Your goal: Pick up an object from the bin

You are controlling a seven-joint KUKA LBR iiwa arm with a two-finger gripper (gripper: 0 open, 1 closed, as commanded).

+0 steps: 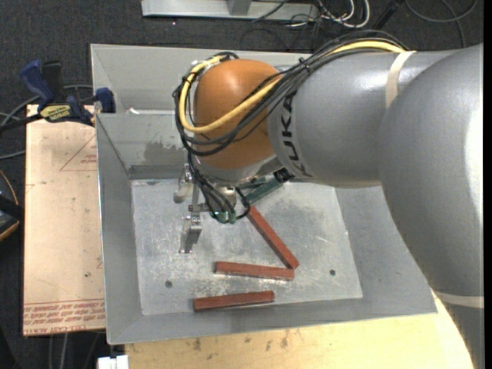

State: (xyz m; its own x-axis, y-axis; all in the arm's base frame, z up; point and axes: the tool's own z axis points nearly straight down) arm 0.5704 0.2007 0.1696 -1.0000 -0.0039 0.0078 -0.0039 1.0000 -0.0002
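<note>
Our hand hangs low over the left of the bin, above bare floor. We cannot tell whether it is wide or narrow, and we see nothing in it. Three red-brown sticks lie to its right and nearer: a slanted stick, a middle stick and a near stick. We judge that the pick is not yet made; choosing, closing and lifting all remain.

Left strip of the bin floor is bare, free to pass. Red-brown sticks clutter centre-right: diagonal stick, middle stick below it, front stick near the front wall. Overhead, the arm covers the back right
</note>
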